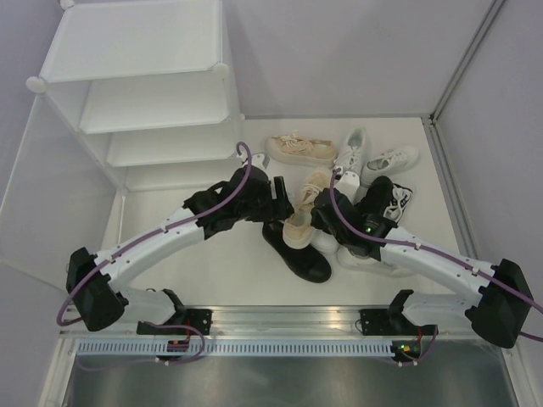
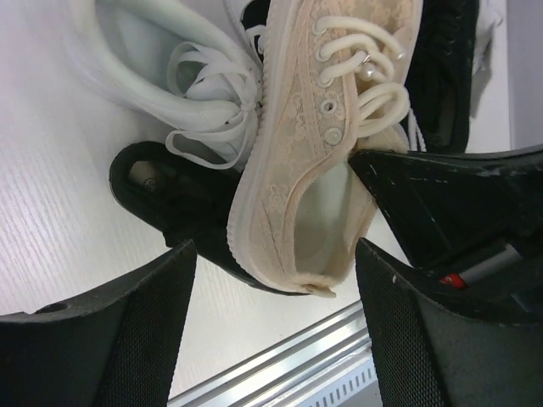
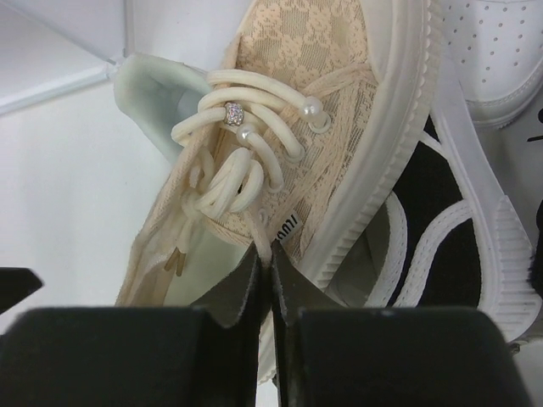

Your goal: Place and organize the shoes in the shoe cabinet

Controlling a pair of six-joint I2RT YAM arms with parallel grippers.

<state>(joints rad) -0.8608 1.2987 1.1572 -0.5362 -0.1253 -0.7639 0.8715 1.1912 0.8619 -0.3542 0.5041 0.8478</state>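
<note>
Overhead view: the shoe cabinet [image 1: 136, 38] stands at upper left. The shoes [image 1: 339, 203] lie heaped right of centre on the table [image 1: 212, 271], well apart from it. Your two arms meet over the heap, with the left gripper [image 1: 276, 193] and right gripper [image 1: 327, 216] on either side of a beige shoe [image 1: 304, 219]. Its mate [image 1: 301, 148] lies higher in the frame, beside two white shoes [image 1: 349, 153]. A black shoe [image 1: 297, 253] lies just below.

Left wrist view: your left fingers [image 2: 127, 331] are spread wide, one each side of the beige shoe's [image 2: 314, 144] heel, with a gap showing on both sides. The shoe lies tilted across the black shoe [image 2: 170, 195], and a white shoe [image 2: 170, 68] sits at upper left. The right gripper's black tip meets the rim of the shoe's opening from the right.

Right wrist view: your right fingers [image 3: 242, 292] are pressed almost together — only a thin slit shows — pinching the rim of the beige shoe's [image 3: 322, 127] opening. A black-and-white shoe [image 3: 450, 220] lies under it at right.
</note>
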